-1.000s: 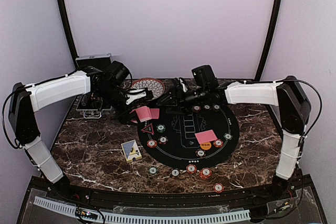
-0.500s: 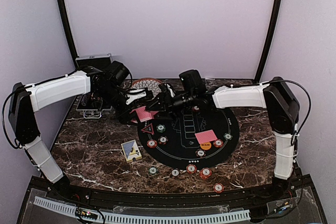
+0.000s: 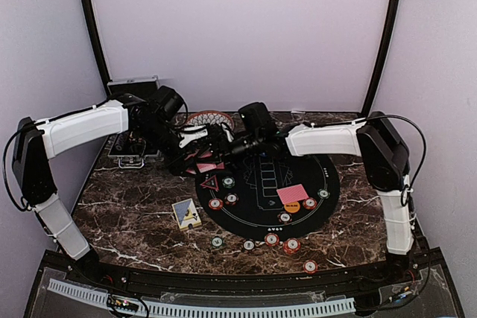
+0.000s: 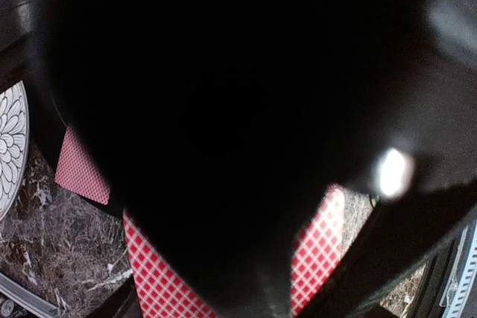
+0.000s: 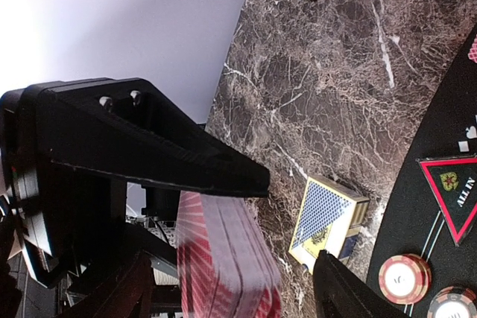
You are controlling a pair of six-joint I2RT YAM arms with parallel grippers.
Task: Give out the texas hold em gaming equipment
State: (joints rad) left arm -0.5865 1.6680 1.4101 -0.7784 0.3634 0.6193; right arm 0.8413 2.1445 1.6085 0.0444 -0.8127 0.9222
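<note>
A thick stack of red-backed playing cards [image 5: 223, 258], printed with a fine white lattice, is pinched by the left gripper [image 3: 195, 153]. Its jaws are pressed together on the stack above the far-left edge of the round black felt mat [image 3: 253, 215]. The right gripper [image 3: 221, 148] is seen with its wedge-shaped black fingers [image 5: 164, 147] spread, one on each side of the stack's free end; whether they touch it cannot be told. At the mat's left edge a flat red triangle marker [image 5: 453, 193] is laid, with round striped poker chips [image 5: 402, 277] just beside it. A blue-patterned card box [image 5: 326, 221] is set on the glossy, veined brown marble table [image 3: 127, 206], near the mat's left edge. A single red card [image 3: 292, 194] is laid flat on the mat, touching an orange round button [image 3: 291, 205].
</note>
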